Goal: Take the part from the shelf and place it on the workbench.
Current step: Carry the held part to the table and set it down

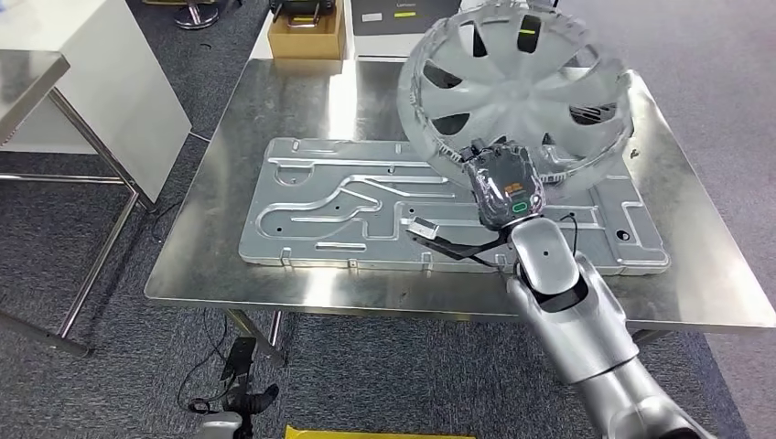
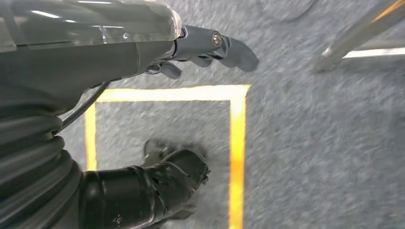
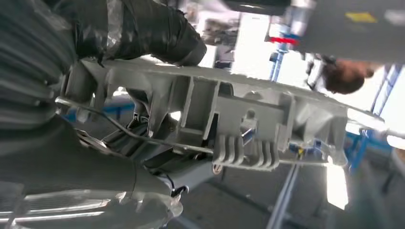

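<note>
The part is a silver wheel cover with curved spokes, held tilted above the back right of the steel workbench. My right hand grips its near rim from below. In the right wrist view the rim's ribbed underside runs across the picture, with the thumb over its edge. My left hand hangs over the carpet with its fingers loosely extended and nothing in them.
A large stamped metal panel lies flat across the workbench under the cover. A cardboard box stands behind the bench, a white table to the left. Yellow floor tape marks the carpet. A person is far off.
</note>
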Robot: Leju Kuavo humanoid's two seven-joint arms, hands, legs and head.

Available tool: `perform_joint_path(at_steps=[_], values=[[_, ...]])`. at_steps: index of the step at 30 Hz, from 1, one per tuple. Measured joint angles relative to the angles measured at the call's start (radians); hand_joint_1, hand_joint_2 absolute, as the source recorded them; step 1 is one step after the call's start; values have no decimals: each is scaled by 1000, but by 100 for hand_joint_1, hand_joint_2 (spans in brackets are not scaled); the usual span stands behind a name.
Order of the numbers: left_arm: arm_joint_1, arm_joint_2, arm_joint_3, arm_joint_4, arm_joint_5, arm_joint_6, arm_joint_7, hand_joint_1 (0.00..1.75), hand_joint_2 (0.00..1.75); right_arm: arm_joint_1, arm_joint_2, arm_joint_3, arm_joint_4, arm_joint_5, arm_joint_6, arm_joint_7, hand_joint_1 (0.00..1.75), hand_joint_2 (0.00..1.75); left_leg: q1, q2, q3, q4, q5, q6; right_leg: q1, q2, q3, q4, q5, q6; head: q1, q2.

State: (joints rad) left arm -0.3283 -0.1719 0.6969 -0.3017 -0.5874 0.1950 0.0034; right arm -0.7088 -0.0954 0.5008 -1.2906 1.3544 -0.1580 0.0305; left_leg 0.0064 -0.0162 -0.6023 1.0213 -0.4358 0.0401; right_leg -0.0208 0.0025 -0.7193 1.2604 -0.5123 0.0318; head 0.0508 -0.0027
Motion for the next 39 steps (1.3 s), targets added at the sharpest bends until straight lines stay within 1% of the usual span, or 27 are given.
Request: perform_joint_path(at_steps=[1, 2, 3, 5, 7, 9, 10, 12, 13, 14, 15, 17, 18, 19, 22, 24, 25, 27, 28, 29, 30, 32, 33, 34, 37, 38, 39], values=[[1, 0, -3, 0, 5, 1, -2, 0, 175, -24, -4, 18, 49, -7, 9, 7, 0, 0, 2, 1, 5, 4, -9, -5, -2, -1, 20, -62, 44, 2, 0, 0], [0, 0, -6, 0, 9, 3, -4, 0, 175, -45, -6, 34, 94, -28, 19, 15, 0, 0, 3, 1, 8, 9, -16, -10, 0, -1, 40, -119, 77, 1, 1, 0], [-4, 0, -10, 0, 12, 6, -5, 0, 175, -62, -7, 48, 137, -50, 31, 21, 0, 0, 4, 1, 8, 12, -21, -15, 1, -1, 58, -163, 89, -3, 2, 0], [-10, 1, -22, 0, 17, 13, -5, 0, 175, -79, -6, 70, 204, -68, 45, 30, 0, 0, 3, 0, 1, 13, -22, -25, 8, 0, 70, -196, 80, -16, 3, 0], [-11, 2, -32, -1, 25, 20, -4, 0, 87, -85, -3, 82, 249, -78, 47, 34, 0, 0, 4, 0, -4, 12, -24, -33, 7, 0, 74, -206, 72, -30, 2, 0], [-11, 4, -38, -2, 43, 32, -7, 0, 0, -100, 2, 87, 290, -90, 46, 33, 0, 0, 6, 5, -25, 58, -49, -40, 5, -1, 83, -212, 69, -41, 2, 0], [-11, 5, -41, -2, 52, 39, -10, 0, 0, -106, 5, 91, 308, -97, 45, 31, 0, 0, 6, 8, -52, 111, -71, -42, 5, -2, 89, -215, 67, -47, 2, 0], [-9, 6, -46, -2, 62, 49, -12, 0, 0, -113, 12, 100, 337, -106, 43, 24, 0, 0, 6, 9, -125, 243, -111, -44, 9, -2, 99, -216, 60, -55, 2, 0], [-6, 8, -48, -2, 65, 51, -10, 0, 0, -114, 16, 105, 347, -110, 42, 21, 0, 0, 6, 9, -154, 285, -114, -43, 12, -1, 104, -216, 57, -58, 2, 0], [-5, 10, -50, -2, 70, 52, -8, 0, 0, -114, 19, 108, 355, -113, 41, 17, 0, 0, 5, 9, -168, 291, -98, -40, 14, 0, 109, -216, 53, -59, 2, 0], [-4, 14, -51, -2, 76, 52, -7, 0, 0, -116, 23, 111, 362, -118, 40, 12, 0, 0, 5, 9, -162, 260, -65, -36, 16, 2, 114, -216, 50, -60, 1, 0], [-4, 23, -51, -2, 93, 52, -5, 0, 0, -124, 32, 115, 369, -129, 33, 1, 0, 0, 1, 9, -111, 131, 14, -24, 20, 5, 125, -215, 41, -58, 2, 0], [-5, 28, -51, -2, 102, 52, -4, 0, 0, -129, 37, 116, 371, -134, 29, -3, 0, 0, -2, 8, -85, 73, 35, -19, 22, 6, 127, -215, 38, -56, 2, 0], [-5, 32, -51, -2, 111, 54, -2, 0, 0, -133, 42, 119, 373, -139, 25, -6, 0, 0, -5, 8, -68, 36, 43, -15, 23, 8, 127, -215, 36, -53, 2, 0], [-4, 41, -51, -2, 130, 63, 6, 0, 0, -137, 53, 128, 367, -150, 22, -11, 0, 0, -6, 9, -57, 10, 41, -11, 22, 8, 124, -216, 33, -41, 2, 0], [-2, 45, -51, -2, 137, 65, 8, 0, 0, -138, 58, 133, 348, -154, 25, -8, 0, 0, -2, 10, -53, -1, 47, -6, 21, 5, 112, -185, 6, -33, 3, 0], [-1, 47, -51, -2, 140, 64, 8, 0, 0, -139, 60, 136, 335, -154, 29, -4, 0, 0, 0, 10, -51, -5, 50, -4, 20, 4, 94, -142, -22, -29, 3, 0], [3, 49, -51, -2, 148, 60, 8, 0, 0, -139, 63, 146, 306, -155, 39, 4, 0, 0, -1, 10, -51, -4, 50, -2, 16, 3, 39, -17, -84, -23, 3, 0], [6, 51, -51, -2, 151, 57, 8, 0, 0, -137, 64, 152, 291, -156, 44, 7, 0, 0, -1, 11, -52, -4, 50, -2, 13, 3, 15, 36, -102, -20, 3, 0], [11, 52, -51, -2, 153, 54, 8, 0, 0, -134, 65, 157, 270, -158, 48, 10, 0, 0, -1, 11, -52, -2, 50, -2, 10, 3, 6, 56, -100, -17, 3, 0], [15, 54, -51, -3, 156, 51, 8, 0, 0, -132, 66, 161, 247, -160, 51, 12, 0, 0, -1, 11, -53, 0, 50, -2, 7, 2, 15, 38, -79, -16, 3, 0], [24, 57, -51, -6, 162, 47, 6, 0, 0, -132, 67, 170, 190, -166, 57, 16, 0, 0, -1, 10, -54, 5, 50, -4, 0, 1, 77, -84, -14, -13, 3, 0], [27, 58, -51, -9, 165, 45, 5, 0, 0, -134, 68, 173, 165, -168, 59, 18, 0, 0, -2, 10, -57, 10, 50, -8, 1, 1, 106, -144, 7, -14, 3, 0], [29, 59, -51, -12, 166, 44, 3, 0, 0, -134, 69, 177, 140, -169, 60, 19, 0, 0, -3, 9, -60, 13, 52, -13, 2, 2, 124, -184, 19, -17, 3, 0], [42, 60, -52, -21, 170, 43, -2, 0, 0, -131, 69, 185, 77, -170, 61, 21, 0, 0, -2, 8, -66, 11, 63, -34, 9, 4, 125, -206, 33, -36, 2, 0], [48, 60, -52, -23, 172, 42, -3, 0, 0, -131, 69, 186, 61, -171, 61, 22, 0, 0, 0, 8, -70, 15, 57, -40, 9, 3, 123, -209, 41, -44, 2, 0], [53, 60, -52, -25, 174, 42, -5, 0, 0, -130, 69, 187, 46, -171, 61, 23, 0, 0, 3, 8, -79, 34, 35, -44, 9, 2, 119, -213, 50, -52, 2, 0]])
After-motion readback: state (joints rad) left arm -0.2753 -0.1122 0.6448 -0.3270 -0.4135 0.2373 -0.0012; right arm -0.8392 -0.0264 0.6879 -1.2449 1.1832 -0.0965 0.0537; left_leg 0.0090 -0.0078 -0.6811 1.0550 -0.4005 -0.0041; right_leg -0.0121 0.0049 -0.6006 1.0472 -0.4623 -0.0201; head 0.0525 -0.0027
